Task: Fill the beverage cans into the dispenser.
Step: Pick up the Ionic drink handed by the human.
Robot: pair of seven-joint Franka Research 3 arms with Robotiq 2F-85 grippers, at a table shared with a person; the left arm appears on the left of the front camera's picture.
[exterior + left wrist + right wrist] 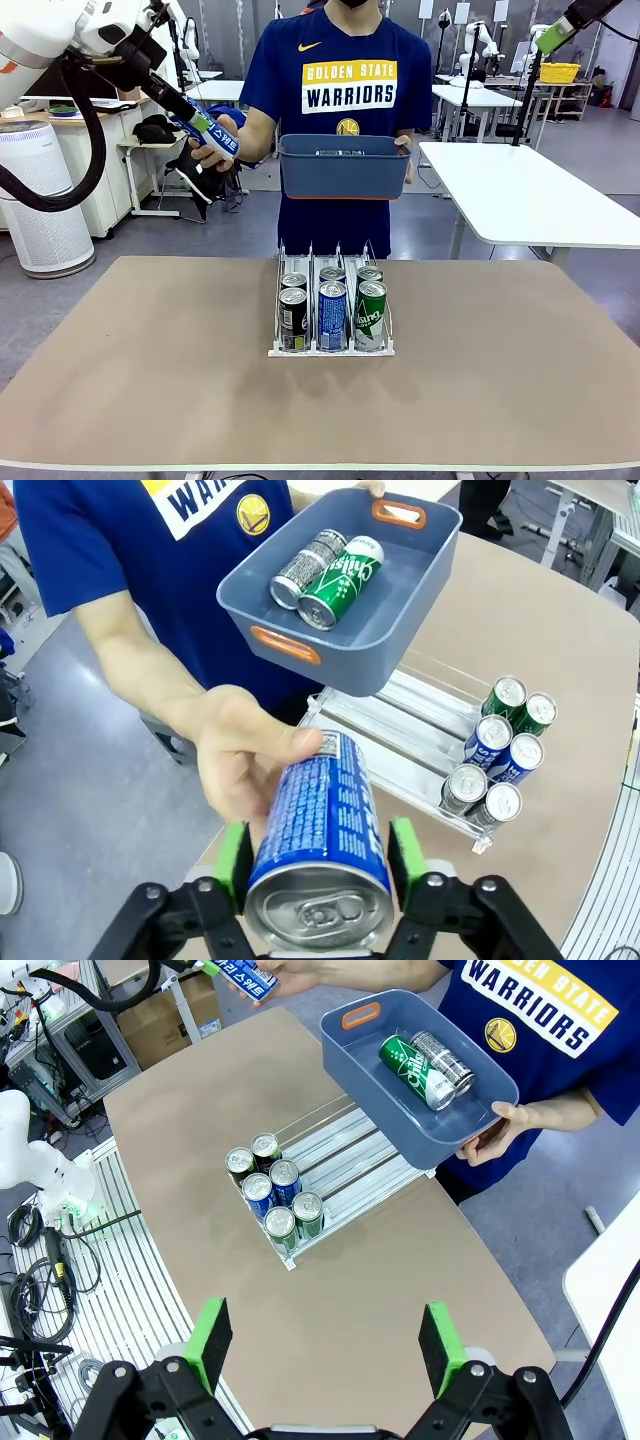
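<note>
Left jaws: closed on the blue can (320, 810). The left gripper (318, 862) has a green pad pressed to each flank, near the lid end.
Right jaws: wide apart, with nothing between them. The right gripper (327, 1338) hangs high over the table (400, 1290), looking down on the rack and clear of the exchange.
Blue can: in the air at far left, near the person and well apart from the dispenser. It lies along the gripper's fingers with its lid toward the wrist.
Hand (235, 765): the person's fingers wrap the can's far end. With two holders at once, this is judged a handover in which the person has not yet let go.
Bin (340, 180): held by the person at chest height, with the other hand (490, 1135) at one end. It serves as the supply. A dark can (308, 568) and a green can (342, 580) lie in it on their sides, touching.
Dispenser (330, 352): on the table at centre, front lip toward the robot. Each of its three lanes holds two upright cans at the lip: dark pair (293, 318) left, blue pair (332, 315) middle, green pair (371, 315) right. The lane backs are bare, so room remains.
Sorting: each lane holds one colour, so the blue can is judged to belong in the middle lane.
Risk: drawing away before the hand releases could twist the can in the pads.
</note>
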